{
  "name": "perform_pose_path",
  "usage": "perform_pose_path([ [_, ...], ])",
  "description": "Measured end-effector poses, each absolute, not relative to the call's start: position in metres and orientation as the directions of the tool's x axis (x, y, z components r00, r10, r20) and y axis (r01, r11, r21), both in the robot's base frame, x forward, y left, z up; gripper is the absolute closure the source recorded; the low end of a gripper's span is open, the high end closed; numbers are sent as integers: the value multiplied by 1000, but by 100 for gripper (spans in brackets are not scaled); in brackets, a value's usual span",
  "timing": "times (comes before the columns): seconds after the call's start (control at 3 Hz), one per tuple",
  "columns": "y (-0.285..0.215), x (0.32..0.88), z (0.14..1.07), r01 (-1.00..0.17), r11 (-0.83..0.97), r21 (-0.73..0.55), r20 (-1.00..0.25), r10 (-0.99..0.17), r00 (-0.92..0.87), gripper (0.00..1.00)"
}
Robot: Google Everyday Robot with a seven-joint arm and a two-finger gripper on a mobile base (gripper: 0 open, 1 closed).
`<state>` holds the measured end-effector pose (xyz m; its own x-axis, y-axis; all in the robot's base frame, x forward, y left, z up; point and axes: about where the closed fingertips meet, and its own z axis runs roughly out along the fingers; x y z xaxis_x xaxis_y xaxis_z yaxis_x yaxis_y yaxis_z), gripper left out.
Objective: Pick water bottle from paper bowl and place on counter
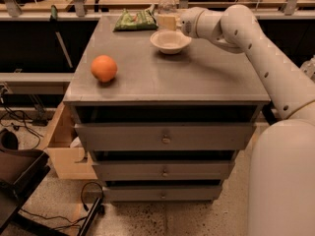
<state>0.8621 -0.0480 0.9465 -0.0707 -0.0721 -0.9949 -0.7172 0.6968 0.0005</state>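
Note:
The water bottle (167, 3) is clear with a white cap and stands upright at the far edge of the counter (197, 77), just behind the paper bowl (171, 41). My gripper (166, 21) reaches in from the right, and its tan fingers (170, 21) are closed around the bottle's lower body. The bottle's base is hidden by the fingers and the bowl's rim, so I cannot tell whether it rests in the bowl or hangs above it. The bowl's visible inside looks empty.
An orange (104, 68) lies at the counter's left front. A green snack bag (134, 20) lies at the back left, close to the bottle. My white arm (266, 58) crosses the right side. A wooden drawer box (61, 146) stands open to the cabinet's left.

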Motion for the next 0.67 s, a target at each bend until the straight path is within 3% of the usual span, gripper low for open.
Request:
perform_pose_path([
  [0.67,-48,858,972,-721,693,-19,-996,-72,-43,100],
])
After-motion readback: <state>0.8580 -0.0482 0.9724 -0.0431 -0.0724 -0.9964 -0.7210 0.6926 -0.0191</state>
